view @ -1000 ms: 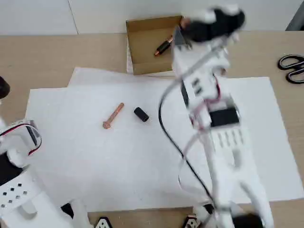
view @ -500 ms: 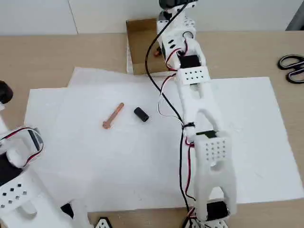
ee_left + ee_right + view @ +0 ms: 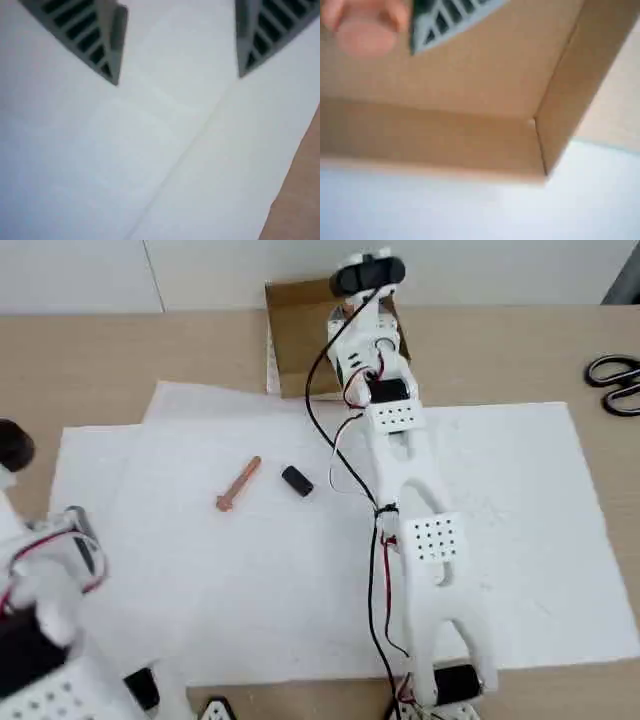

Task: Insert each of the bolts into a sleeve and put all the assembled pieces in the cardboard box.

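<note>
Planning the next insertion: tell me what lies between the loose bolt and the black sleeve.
The stretch is bare: in the high view, just white paper lies between the bolt and the sleeve.

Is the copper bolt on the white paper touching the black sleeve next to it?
Apart. The high view shows the bolt and the sleeve lying with bare white paper between them.

A paper sheet lies on the table. On the sheet, the bolt lies near the sleeve, to its left and not touching it. The cardboard box stands at the sheet's far edge. Scissors lie on the table at far right.
</note>
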{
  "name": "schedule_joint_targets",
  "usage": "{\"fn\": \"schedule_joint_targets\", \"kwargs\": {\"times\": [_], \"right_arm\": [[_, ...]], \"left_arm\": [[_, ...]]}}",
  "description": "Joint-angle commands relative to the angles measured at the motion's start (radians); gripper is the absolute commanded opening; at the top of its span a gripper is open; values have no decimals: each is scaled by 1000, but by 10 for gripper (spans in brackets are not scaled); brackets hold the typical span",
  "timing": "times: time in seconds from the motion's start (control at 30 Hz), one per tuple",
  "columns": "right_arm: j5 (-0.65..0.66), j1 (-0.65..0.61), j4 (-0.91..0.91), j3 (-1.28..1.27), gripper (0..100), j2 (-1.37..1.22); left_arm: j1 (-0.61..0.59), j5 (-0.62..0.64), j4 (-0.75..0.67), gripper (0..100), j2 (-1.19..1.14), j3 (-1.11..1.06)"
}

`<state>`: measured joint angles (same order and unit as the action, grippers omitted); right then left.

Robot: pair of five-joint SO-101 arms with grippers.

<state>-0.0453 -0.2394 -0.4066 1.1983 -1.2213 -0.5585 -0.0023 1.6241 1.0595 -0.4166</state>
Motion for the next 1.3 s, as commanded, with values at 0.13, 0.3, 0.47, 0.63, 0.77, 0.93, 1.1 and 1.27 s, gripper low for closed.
{"fn": "schedule_joint_targets", "kwargs": {"times": [0.13, 0.3, 0.47, 0.63, 0.77, 0.93, 1.1, 1.27], "right_arm": [[11, 8, -31, 167, 248, 25], [11, 8, -225, 430, 248, 25], [9, 19, -440, 488, 248, 119], [5, 28, -773, 483, 248, 394], [5, 28, -1081, 483, 248, 578], [5, 62, -1319, 477, 248, 794], [5, 173, -1323, 477, 248, 940], [9, 228, -1326, 477, 248, 1073]], "left_arm": [[68, 2, 17, 145, 100, 21], [68, 3, 15, 145, 106, 16], [68, 3, 11, 145, 106, 18], [68, 2, 12, 145, 107, 18], [68, 2, 14, 145, 107, 18], [68, 0, 14, 145, 107, 18], [68, 0, 15, 145, 107, 18], [68, 0, 15, 145, 107, 18]]}}
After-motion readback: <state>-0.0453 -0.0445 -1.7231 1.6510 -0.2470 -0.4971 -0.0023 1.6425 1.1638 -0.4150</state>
